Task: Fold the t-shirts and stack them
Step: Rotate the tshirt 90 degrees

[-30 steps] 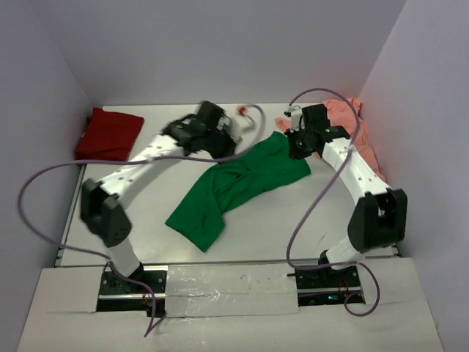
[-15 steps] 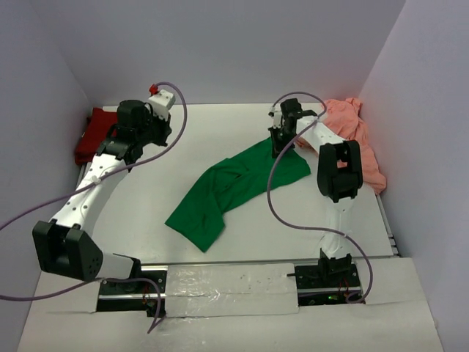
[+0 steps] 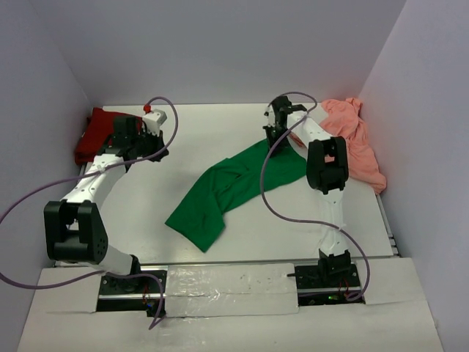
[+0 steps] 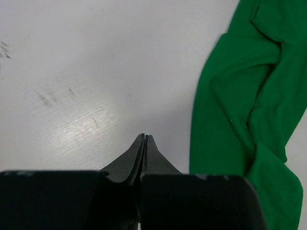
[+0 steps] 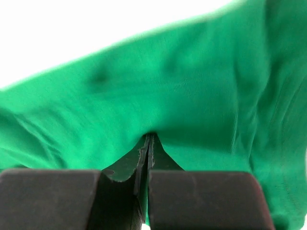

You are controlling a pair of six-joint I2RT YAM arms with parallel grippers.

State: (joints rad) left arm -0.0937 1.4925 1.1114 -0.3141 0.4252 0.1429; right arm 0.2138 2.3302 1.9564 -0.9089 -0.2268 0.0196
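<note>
The bright green t-shirt [image 3: 234, 183] lies crumpled and stretched diagonally across the middle of the table. My right gripper [image 3: 275, 138] is at its far right edge, shut on a fold of the green t-shirt [image 5: 192, 86]; cloth shows between the fingertips of the right gripper [image 5: 148, 136]. The dark red t-shirt [image 3: 97, 130] lies folded at the far left, partly behind my left arm. The salmon-pink t-shirt [image 3: 357, 143] is bunched at the far right. My left gripper [image 3: 161, 151] is shut and holds nothing over bare table, and the left wrist view shows the left gripper [image 4: 145, 136] left of the green t-shirt [image 4: 240, 120].
White walls close in the table on the left, back and right. Purple cables loop from both arms, one [image 3: 267, 198] hanging over the green cloth. The arm bases stand on a taped strip [image 3: 231, 282] at the near edge.
My left arm has swung from the table's middle back to the far left, near the dark red t-shirt. My right arm has shifted to the green t-shirt's far edge.
</note>
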